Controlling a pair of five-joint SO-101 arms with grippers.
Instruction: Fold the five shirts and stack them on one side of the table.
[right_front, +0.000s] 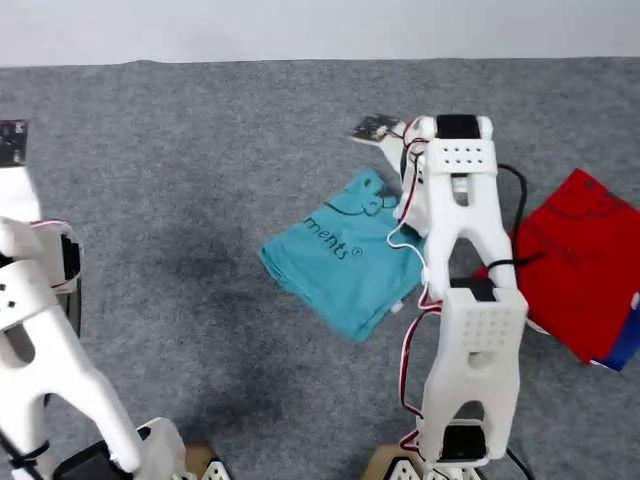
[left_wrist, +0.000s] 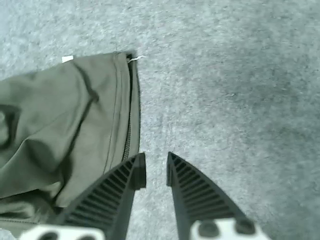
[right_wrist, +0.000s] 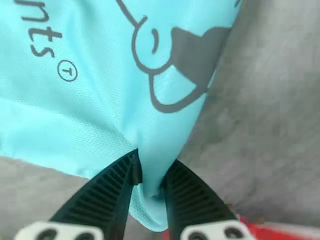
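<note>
Right gripper (right_wrist: 151, 172): black ribbed fingers pinched shut on a fold at the edge of the turquoise shirt, with cloth bunched between them just above the table.
Turquoise knit shirt with dark print (right_wrist: 100, 90): lies partly folded near the middle of the table (right_front: 340, 255), lettering and a line drawing facing up; one corner is caught in the right arm's grip.
Left gripper (left_wrist: 155, 162): jaws parted by a narrow gap with nothing between them, tips over bare table just beside the olive garment's seamed edge.
Olive-green fabric garment (left_wrist: 60, 130): rumpled and flat on the table, its hem running beside the left arm's fingertips; whether they touch it is unclear.
Red fabric shirt (right_front: 585, 265): folded flat at the table's right side, well apart from the left arm and partly behind the right arm's white links.
Blue cloth (right_front: 625, 345): a sliver shows under the red shirt's lower corner.
Grey felt-like table cover (right_front: 200, 150): spreads beneath all the garments.
</note>
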